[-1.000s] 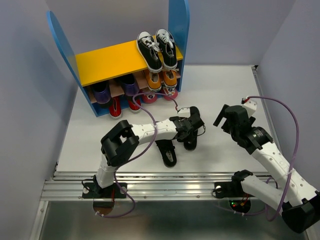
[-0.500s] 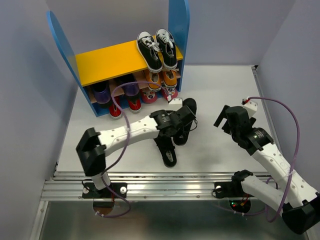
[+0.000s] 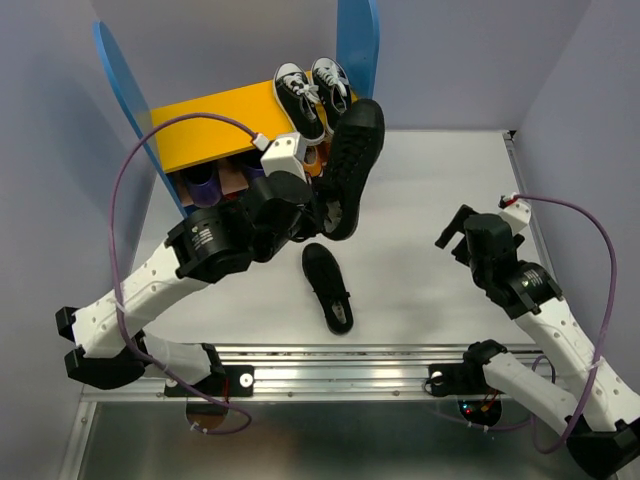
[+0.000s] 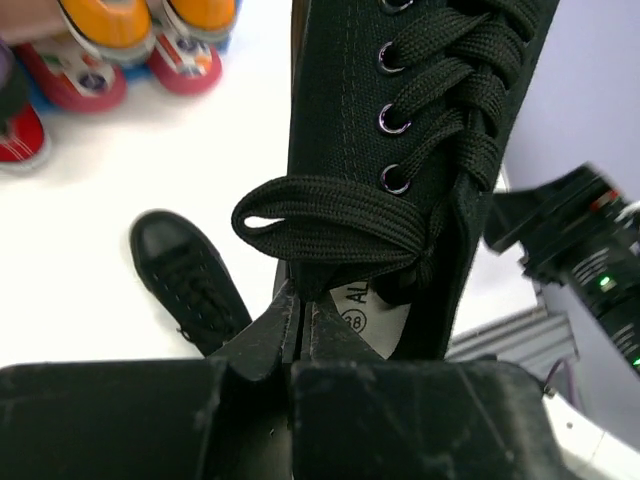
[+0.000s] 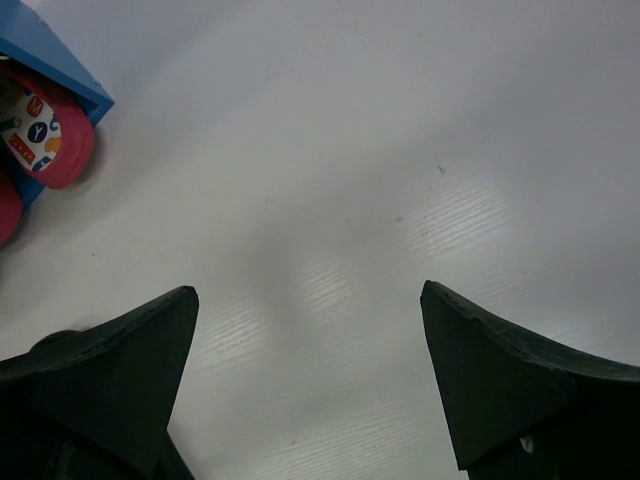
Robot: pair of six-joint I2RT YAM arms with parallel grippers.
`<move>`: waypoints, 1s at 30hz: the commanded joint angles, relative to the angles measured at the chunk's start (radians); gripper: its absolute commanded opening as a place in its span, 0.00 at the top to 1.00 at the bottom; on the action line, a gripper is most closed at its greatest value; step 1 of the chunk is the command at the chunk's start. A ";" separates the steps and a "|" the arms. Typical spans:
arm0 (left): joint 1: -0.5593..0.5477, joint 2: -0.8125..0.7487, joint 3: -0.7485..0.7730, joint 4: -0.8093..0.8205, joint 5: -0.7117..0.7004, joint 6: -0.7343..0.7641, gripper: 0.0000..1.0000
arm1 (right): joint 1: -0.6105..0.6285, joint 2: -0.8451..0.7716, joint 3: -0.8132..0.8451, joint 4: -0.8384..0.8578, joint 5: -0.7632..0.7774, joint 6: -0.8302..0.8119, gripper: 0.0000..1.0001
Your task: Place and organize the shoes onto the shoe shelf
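My left gripper [image 3: 322, 210] is shut on the heel collar of an all-black lace-up shoe [image 3: 352, 160] and holds it in the air, toe up, just in front of the shoe shelf [image 3: 215, 120]. In the left wrist view the jaws [image 4: 303, 300] pinch the collar of this shoe [image 4: 420, 120]. Its mate [image 3: 328, 288] lies on the table, also seen in the left wrist view [image 4: 190, 280]. Black canvas sneakers with white toe caps [image 3: 312, 92] stand on the yellow top board at the right. Orange sneakers [image 4: 110, 20] sit on the lower board. My right gripper [image 3: 455, 232] is open and empty over bare table [image 5: 310, 310].
Purple shoes [image 3: 203, 185] sit on the lower board at the left, and red and pink shoes [image 4: 70, 80] stand in front of it; one pink shoe [image 5: 45, 140] shows beside the blue panel. Grey walls close in on three sides. A metal rail [image 3: 350, 360] runs along the near edge.
My left arm has lifted the all-black shoe off the table and swung it up towards the shelf. The right gripper has drifted slightly right. The other black shoe has stayed put.
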 commanded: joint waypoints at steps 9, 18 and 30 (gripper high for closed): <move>0.377 0.109 0.413 -0.116 -0.094 0.161 1.00 | 0.000 0.009 0.036 0.004 -0.013 0.007 0.02; 0.667 0.184 0.481 -0.119 -0.008 0.240 1.00 | 0.000 0.018 0.044 0.003 -0.033 -0.007 0.02; 0.984 0.290 0.446 -0.035 0.211 0.292 1.00 | 0.000 0.009 0.039 -0.009 -0.040 -0.004 0.02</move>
